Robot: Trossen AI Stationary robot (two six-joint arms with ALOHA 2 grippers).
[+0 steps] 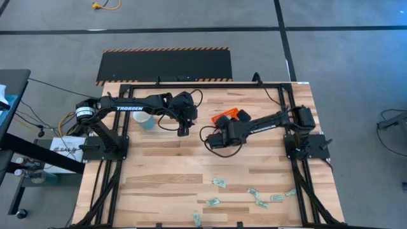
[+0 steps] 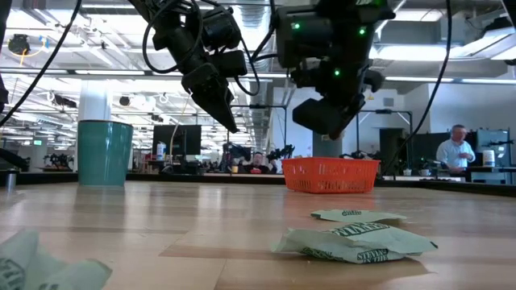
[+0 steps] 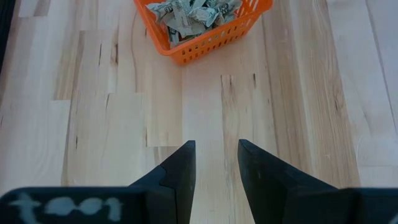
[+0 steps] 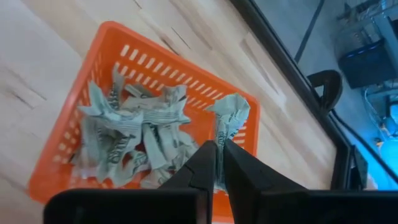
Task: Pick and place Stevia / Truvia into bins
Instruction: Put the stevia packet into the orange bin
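- Pale wooden table point(image 1: 172, 172) carries both dark arms, which meet near its far middle.
- Orange bin point(image 4: 74, 134) sits at the far side, a heap of crumpled green-and-white Stevia packets point(image 4: 134, 140) already inside.
- Right gripper point(image 4: 219, 155) hangs over the bin, fingers pinched on one crumpled packet point(image 4: 231, 115).
- Left gripper point(image 3: 216, 163) hovers just beside the bin above bare wood, fingers apart and empty.
- Loose packets point(image 1: 257, 196) lie scattered along the near edge, well apart from the bin.
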